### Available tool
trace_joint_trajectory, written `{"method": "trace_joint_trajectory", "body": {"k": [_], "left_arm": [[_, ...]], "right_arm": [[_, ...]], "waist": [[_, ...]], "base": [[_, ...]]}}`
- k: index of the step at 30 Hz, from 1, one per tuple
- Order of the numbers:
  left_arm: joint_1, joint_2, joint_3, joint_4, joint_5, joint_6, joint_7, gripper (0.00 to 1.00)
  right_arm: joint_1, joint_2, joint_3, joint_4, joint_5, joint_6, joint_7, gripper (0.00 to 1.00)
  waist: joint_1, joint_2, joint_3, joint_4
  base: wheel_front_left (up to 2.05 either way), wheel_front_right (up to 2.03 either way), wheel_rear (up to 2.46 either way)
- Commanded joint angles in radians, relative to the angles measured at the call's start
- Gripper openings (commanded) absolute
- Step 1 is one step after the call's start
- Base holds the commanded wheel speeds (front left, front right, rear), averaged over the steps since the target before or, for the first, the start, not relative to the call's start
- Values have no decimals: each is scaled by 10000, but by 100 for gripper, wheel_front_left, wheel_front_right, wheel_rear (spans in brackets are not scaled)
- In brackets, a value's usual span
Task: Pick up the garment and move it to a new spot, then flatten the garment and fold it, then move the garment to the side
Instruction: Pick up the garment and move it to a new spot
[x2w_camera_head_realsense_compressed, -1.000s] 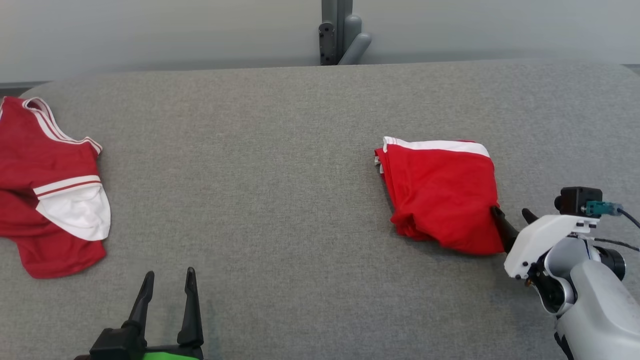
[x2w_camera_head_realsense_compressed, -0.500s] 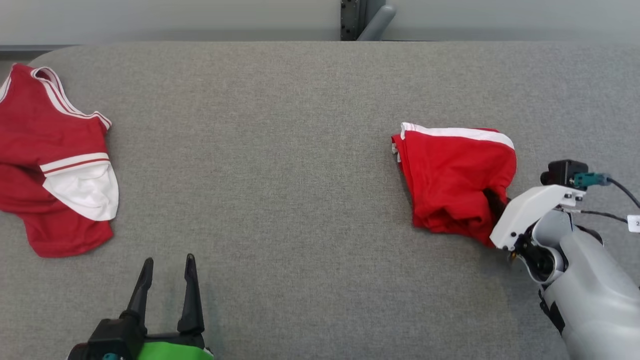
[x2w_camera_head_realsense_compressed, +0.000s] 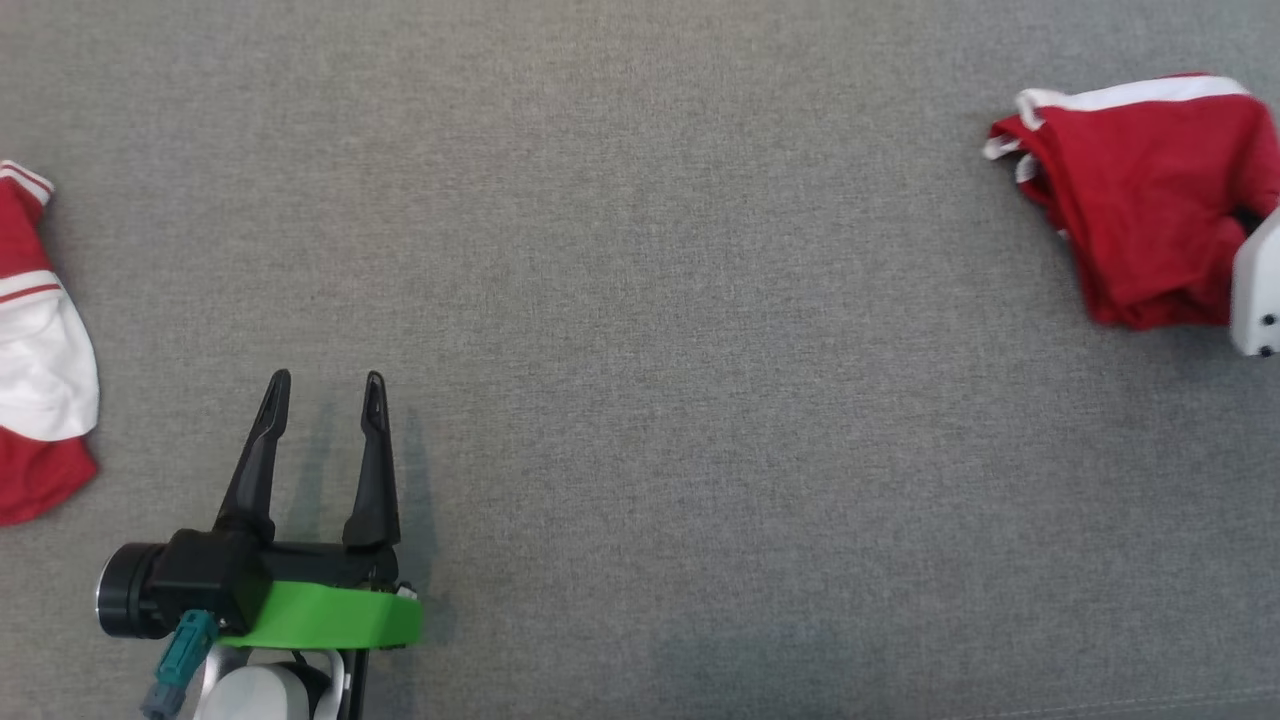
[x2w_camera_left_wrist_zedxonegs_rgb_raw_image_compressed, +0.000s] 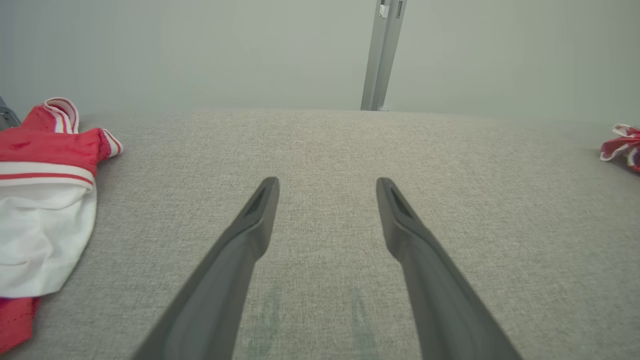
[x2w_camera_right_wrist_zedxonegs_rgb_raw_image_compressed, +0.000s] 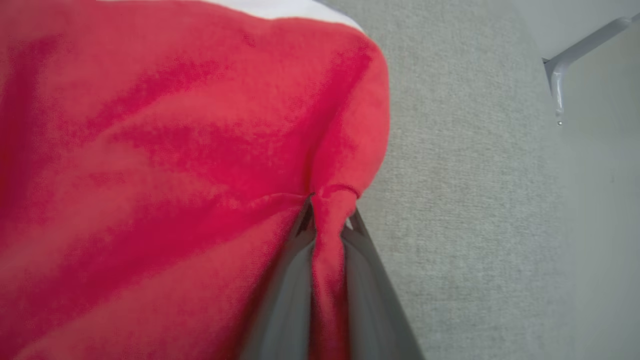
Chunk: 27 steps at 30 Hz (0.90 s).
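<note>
Garment (x2w_camera_head_realsense_compressed: 1140, 190) = the red piece with the white band, a loosely folded bundle at the far right of the grey fabric surface (x2w_camera_head_realsense_compressed: 650, 300). Right gripper (x2w_camera_right_wrist_zedxonegs_rgb_raw_image_compressed: 330, 212) is on it. In the right wrist view its 2 fingers are pinched almost together, with a rope of red cloth squeezed between them at the garment's edge. So: narrow, holding the garment.

What changed: 1 s ago those fingers stood spread at the bundle's near-right corner and the cloth lay flat. Now they've closed, and the fabric is puckered and drawn toward the pinch. Grasp looks made. Can't tell how many layers I've got; it looks like 1 thin fold, not the whole stack.

Head camera has swung as well, so the garment's jump toward the top right of the head view is part camera motion, part cloth travelling. My read is it has already left its spot.

Left gripper (x2w_camera_head_realsense_compressed: 322, 385) is near left, fingers wide apart with nothing between them, over bare surface and well apart from the garment. A red-and-white jersey (x2w_camera_head_realsense_compressed: 40, 370) lies crumpled at the left edge, near that gripper but not touching it.

Status: step 1, pick-up. Grip is done; move has started, lift has not. The risk on the lift is that the bundle unfolds and drags, or the thin pinch slips. Flatten and fold will likely need the left arm brought over.
</note>
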Motion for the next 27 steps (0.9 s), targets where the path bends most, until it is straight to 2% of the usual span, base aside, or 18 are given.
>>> {"method": "trace_joint_trajectory", "body": {"k": [1, 9, 15, 18, 19, 20, 27], "left_arm": [[-193, 25, 29, -4, 143, -63, 0, 100], [-199, 25, 334, -70, 334, -212, 0, 100], [-10, 24, 312, -46, 205, -243, -1, 100], [65, 25, 257, -7, 120, -165, 0, 100], [112, 25, 240, -2, 112, -136, -1, 100], [156, 25, 228, 11, 103, -109, -1, 100], [539, 25, 321, 135, -88, 14, -1, 100]], "right_arm": [[-222, -320, -53, 158, -154, -19, 97, 0], [-757, -1440, -298, 1033, -1165, -17, 129, 0], [-896, -1763, -169, 1376, -1872, -17, -294, 0], [-1018, -1696, -313, 1596, -2246, -17, -712, 0], [-1040, -1663, -362, 1652, -2419, -17, -908, 37], [-1047, -1633, -413, 1704, -2578, -17, -1127, 100], [-808, -1117, -1731, 2221, -3296, -16, -2974, 100]], "waist": [[-1, 54, 829, -356], [-1, 54, 1064, -38], [-1, 54, 931, 58], [-1, 54, 804, 34], [-1, 54, 753, 18], [-1, 54, 693, -4], [-1, 54, -183, -129]], "base": [[0, 0, 0], [0, 0, 0], [0, 0, 0], [0, 0, 0], [0, 0, 0], [0, 0, 0], [0, 0, 0]]}}
